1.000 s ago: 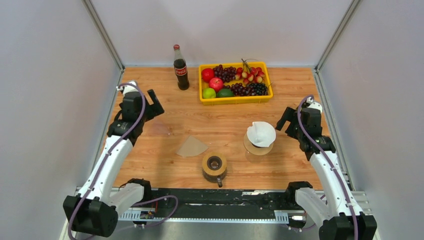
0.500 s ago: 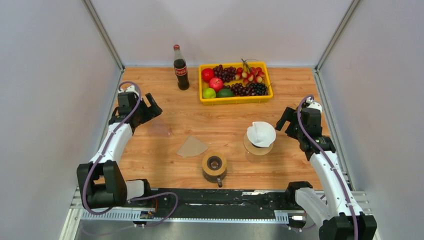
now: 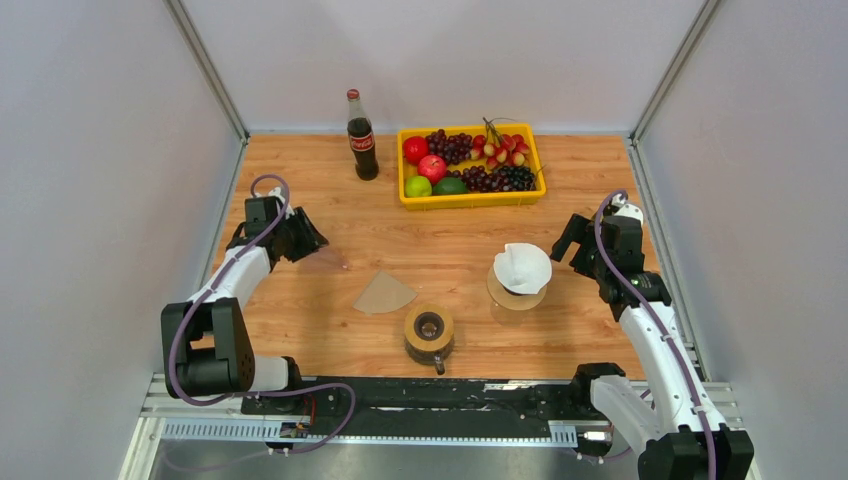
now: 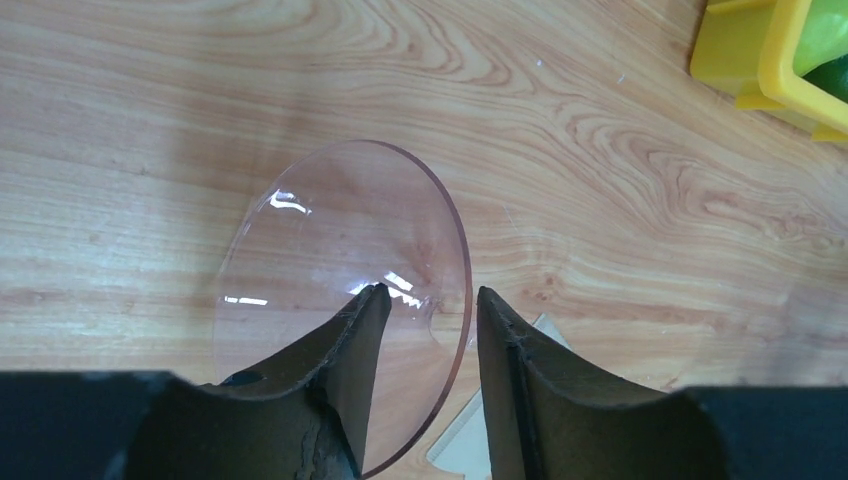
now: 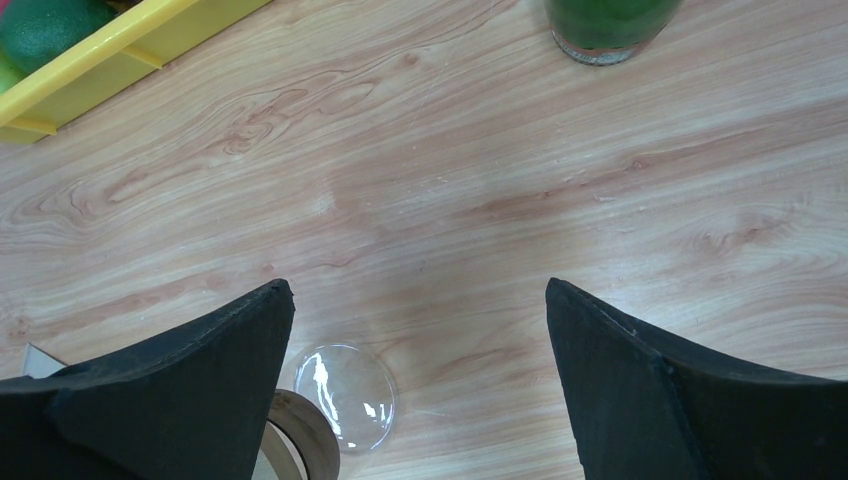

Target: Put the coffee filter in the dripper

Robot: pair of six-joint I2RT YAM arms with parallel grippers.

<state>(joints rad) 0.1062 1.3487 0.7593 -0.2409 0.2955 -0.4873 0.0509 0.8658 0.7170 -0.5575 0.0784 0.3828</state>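
Coffee filter (image 3: 385, 293): brown paper fan lying flat on the surface (image 3: 420, 230), just left of centre and a bit low in the overhead frame, nothing touching it. White dripper (image 3: 522, 268) sits on a glass carafe (image 3: 515, 298) right of centre, apart from the filter. A tan round vessel (image 3: 428, 332) with a dark centre stands lower in the frame, between the two. Left hand (image 3: 308, 240) is down low at the left of the frame, upper left of the filter, over a clear glass lid (image 4: 330, 230) lying on the wood. In the left wrist view its fingers are close together with a narrow gap. One tip is over the lid and the other is just outside the rim. They're not pinching it. Right hand (image 3: 565, 240) is at the right of the frame, just beside the dripper and not touching it. In its wrist view the fingers are spread wide with nothing held. At the top centre of the overhead frame a cola bottle (image 3: 361, 135) stands upright, with a yellow tray (image 3: 470, 198) of fruit just right of it.
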